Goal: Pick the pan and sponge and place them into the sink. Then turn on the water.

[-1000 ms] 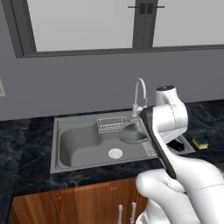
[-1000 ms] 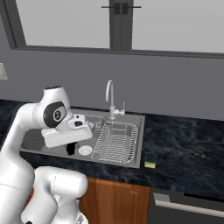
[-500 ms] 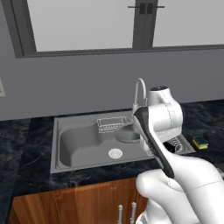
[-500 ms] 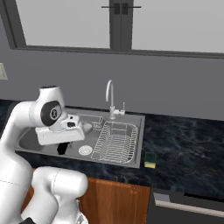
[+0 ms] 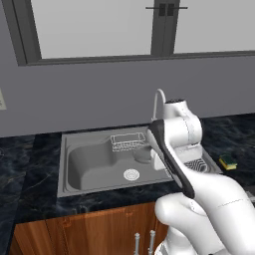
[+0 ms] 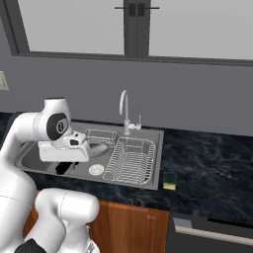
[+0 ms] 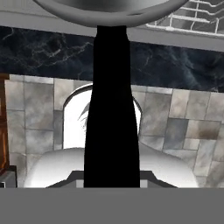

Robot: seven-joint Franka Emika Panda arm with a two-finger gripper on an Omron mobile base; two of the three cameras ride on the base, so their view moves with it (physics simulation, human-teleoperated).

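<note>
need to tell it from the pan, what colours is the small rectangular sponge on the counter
Yellow body with a dark green top, clearest in the left base view.

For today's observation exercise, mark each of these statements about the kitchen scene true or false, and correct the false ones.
1. The sponge lies inside the sink. False: it rests on the dark counter to the right of the sink.
2. The end effector is shut on the pan's black handle. True: the pan hangs from that handle in the hand view.
3. Water is running from the faucet. False: no stream is visible.
4. A wire dish rack sits in the right part of the sink. True.
</note>
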